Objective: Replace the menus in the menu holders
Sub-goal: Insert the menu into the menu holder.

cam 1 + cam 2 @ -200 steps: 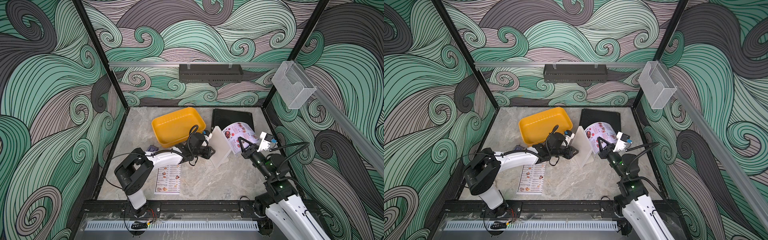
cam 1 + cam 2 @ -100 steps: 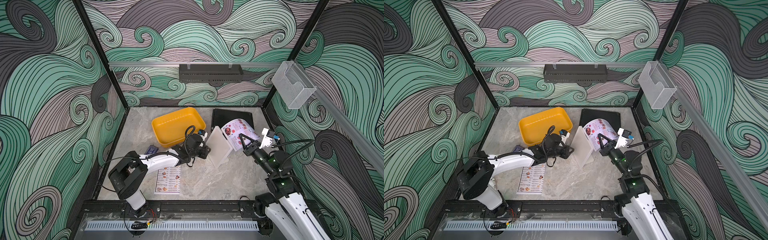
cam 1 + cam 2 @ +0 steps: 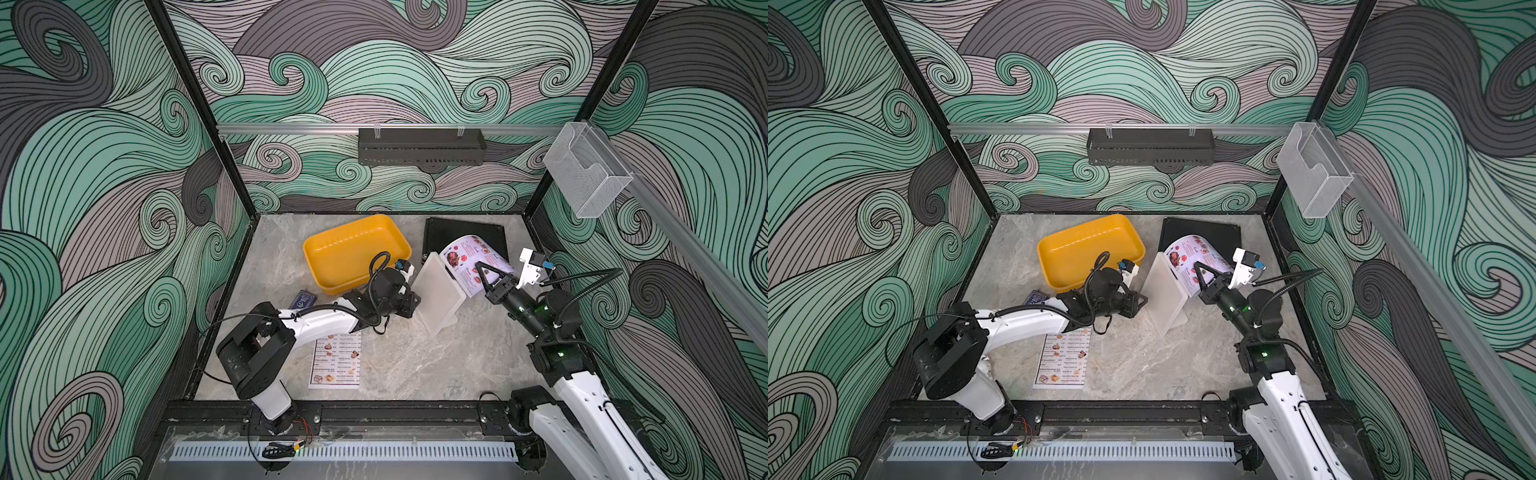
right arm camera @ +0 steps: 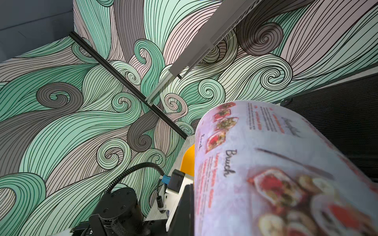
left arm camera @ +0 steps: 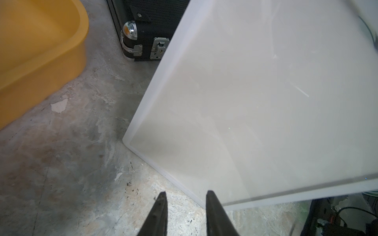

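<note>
Although the lavender special menu is clamped, curled, in the right gripper just beside the upper edge of the frosted acrylic menu holder, it appears not yet slid in. The left gripper sits by the holder's lower edge, jaws apart on nothing. With the white menu sheet lying flat on the tabletop, removal seems done and insertion remains.
</note>
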